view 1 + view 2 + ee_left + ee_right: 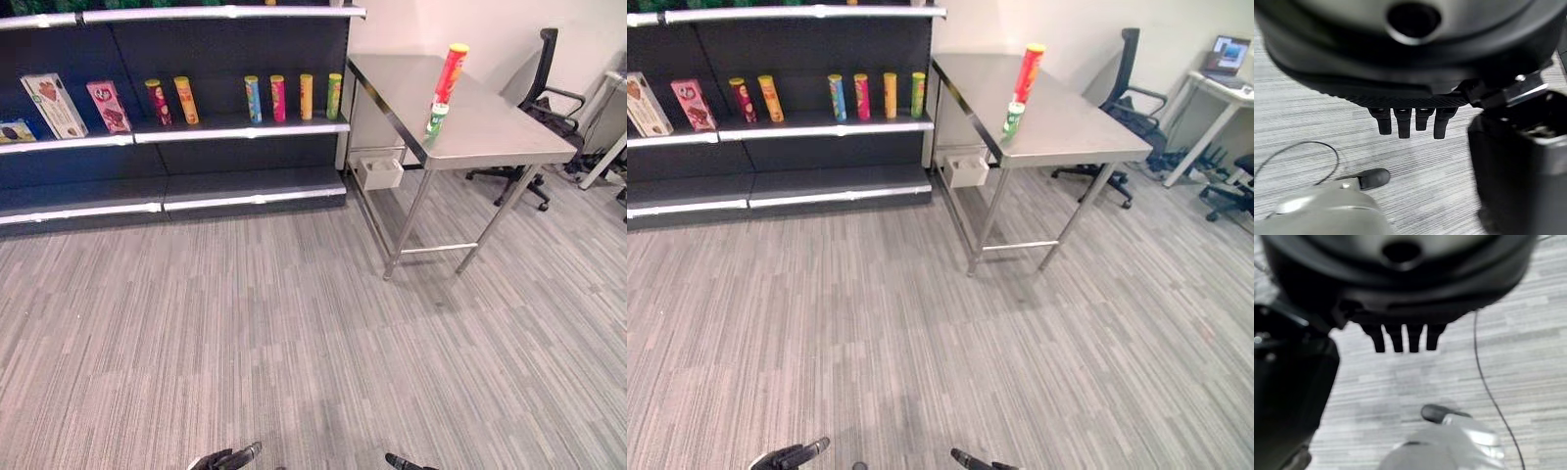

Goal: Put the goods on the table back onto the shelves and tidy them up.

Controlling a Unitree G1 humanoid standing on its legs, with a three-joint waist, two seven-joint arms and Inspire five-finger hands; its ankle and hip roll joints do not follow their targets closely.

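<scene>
On the table (pixel 490 137), toward its shelf-side edge: tall red can (pixel 451 73) upright, small green can (pixel 437 119) just in front of it, neither shelved yet. Shelf (pixel 240 129) to the left holds a spaced row of cans (pixel 279 98), with boxes (pixel 54 105) further along; the two likely belong in that row. Left hand (pixel 227 458) and right hand (pixel 404 462) hang low over carpet (pixel 294 343), fingers straight, empty. Robot stands well off, so the approach probably comes first.
</scene>
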